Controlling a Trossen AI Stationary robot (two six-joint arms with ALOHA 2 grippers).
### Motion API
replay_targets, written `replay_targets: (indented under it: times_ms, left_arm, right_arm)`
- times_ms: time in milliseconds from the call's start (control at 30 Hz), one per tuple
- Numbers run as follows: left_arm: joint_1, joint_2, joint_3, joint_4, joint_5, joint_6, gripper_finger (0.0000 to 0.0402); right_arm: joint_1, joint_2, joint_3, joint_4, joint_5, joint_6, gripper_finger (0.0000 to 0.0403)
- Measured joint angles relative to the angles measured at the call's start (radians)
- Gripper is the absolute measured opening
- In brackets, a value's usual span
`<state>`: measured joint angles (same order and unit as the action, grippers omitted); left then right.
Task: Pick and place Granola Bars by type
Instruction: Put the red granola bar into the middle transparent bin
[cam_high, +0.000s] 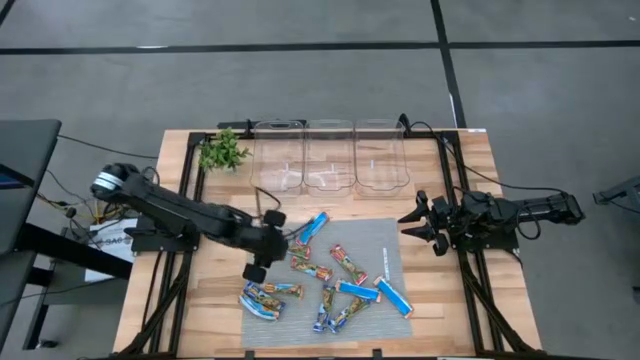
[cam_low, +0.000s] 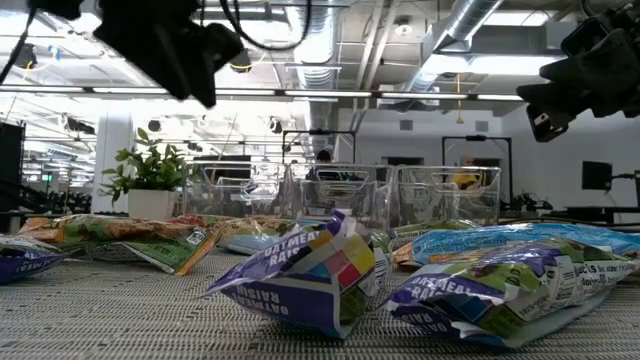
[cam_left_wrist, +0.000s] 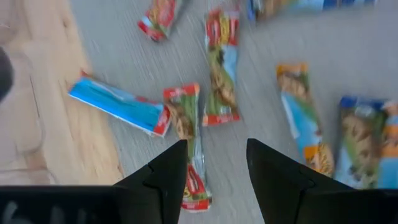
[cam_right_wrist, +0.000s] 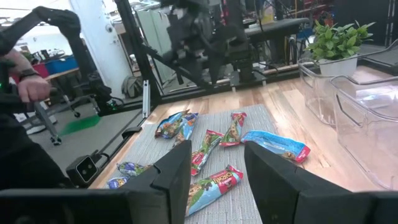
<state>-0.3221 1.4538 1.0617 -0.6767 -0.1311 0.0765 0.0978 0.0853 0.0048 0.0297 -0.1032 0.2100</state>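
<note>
crumpled granola bars (cam_low: 310, 275) up close, left pincer (cam_low: 185, 60) cropped overhead

The scene is evenly lit from overhead, ceiling light strips (cam_low: 300, 95) being seen glaring in the low view, only soft shadows are cast on the table (cam_high: 420, 330), motion blur is shown in the left wrist view, and the nearest wrappers (cam_low: 300, 275) are rendered soft.

Two dark, jointed arms, each with a black two-fingered tool (cam_high: 264, 243) (cam_high: 425, 224), thin black cables alongside.
</note>
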Motion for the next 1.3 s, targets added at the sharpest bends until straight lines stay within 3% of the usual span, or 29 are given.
replay_targets:
  times_ms: [233, 467, 733, 900, 1300]
  left_arm:
    - [-0.009, 0.054, 0.042, -0.005, -0.085, 0.026, 0.0158]
    - [0.023, 0.083, 0.043, -0.028, -0.106, 0.021, 0.0158]
    - [0.068, 0.234, 0.042, -0.044, -0.092, 0.018, 0.0157]
    - [0.088, 0.315, 0.042, -0.040, -0.032, 0.015, 0.0157]
    - [0.093, 0.382, 0.042, -0.001, -0.003, 0.014, 0.0156]
  right_arm:
    - [0.000, 0.000, 0.000, 0.000, 0.000, 0.000, 0.0143]
    - [0.000, 0.000, 0.000, 0.000, 0.000, 0.000, 0.0143]
    - [0.000, 0.000, 0.000, 0.000, 0.000, 0.000, 0.0141]
    - [0.000, 0.000, 0.000, 0.000, 0.000, 0.000, 0.0143]
    - [0.000, 0.000, 0.000, 0.000, 0.000, 0.000, 0.0143]
